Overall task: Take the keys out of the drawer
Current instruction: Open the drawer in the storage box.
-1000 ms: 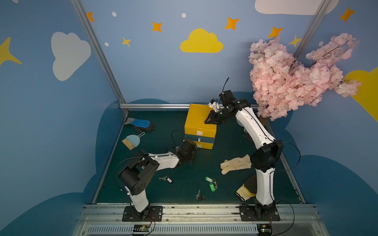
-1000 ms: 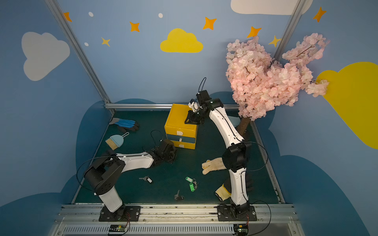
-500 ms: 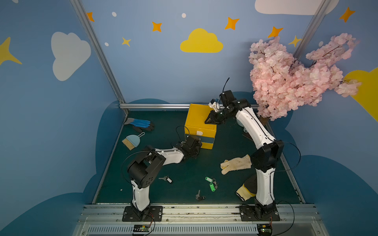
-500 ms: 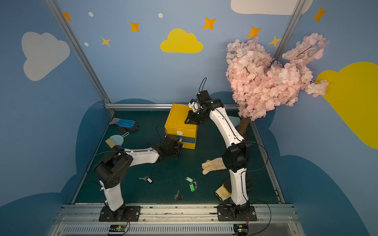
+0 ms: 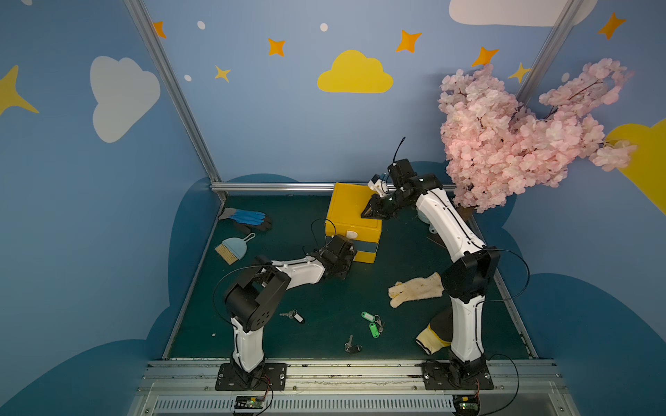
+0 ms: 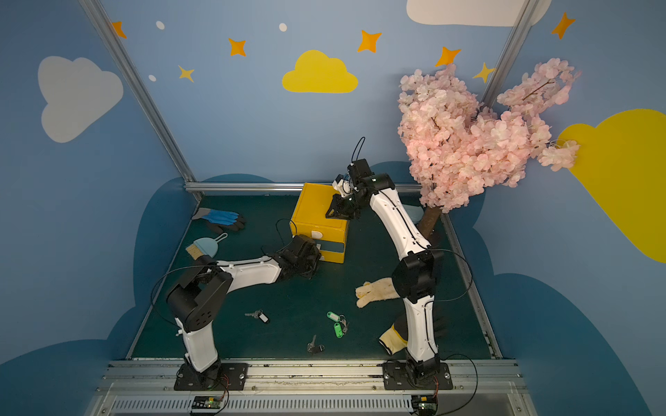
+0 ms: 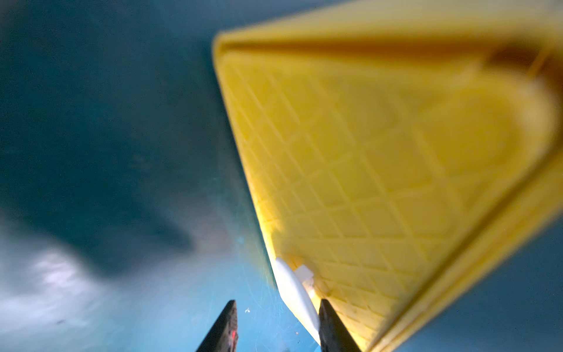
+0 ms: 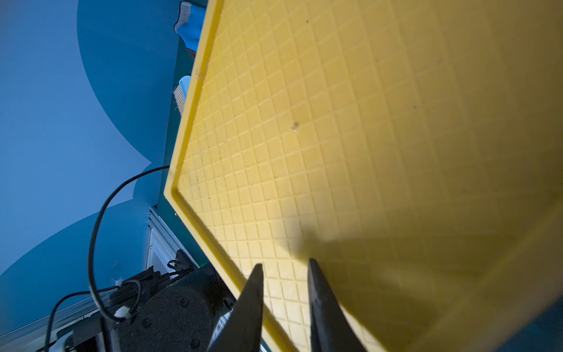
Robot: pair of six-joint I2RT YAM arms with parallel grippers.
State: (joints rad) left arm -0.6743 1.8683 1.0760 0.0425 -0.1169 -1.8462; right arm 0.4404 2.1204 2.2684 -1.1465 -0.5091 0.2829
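The yellow drawer cabinet [image 5: 351,212] stands at the back middle of the green floor. Its upper front has a white handle [image 5: 351,235], and below that is a blue drawer front [image 5: 365,248]. My left gripper [image 5: 346,256] is low against that front. In the left wrist view it [image 7: 277,301] stands open, with a white handle [image 7: 292,289] lying against one finger. My right gripper [image 5: 371,214] rests over the cabinet's gridded top [image 8: 335,137], slightly open [image 8: 285,262] and holding nothing. Three bunches of keys lie on the floor: a black-and-white tag [image 5: 296,317], green tags [image 5: 371,324] and black keys [image 5: 351,347].
A blue-and-black glove [image 5: 248,218] and a small brush with dustpan [image 5: 232,248] lie at the back left. A cream glove [image 5: 414,290] lies beside the right arm, a yellow-cuffed glove [image 5: 430,340] by its base. The pink blossom tree [image 5: 522,137] overhangs the back right corner.
My left arm has swung right and forward, which brought its gripper up to the cabinet's lower front. The right arm and the keys on the floor have not moved.
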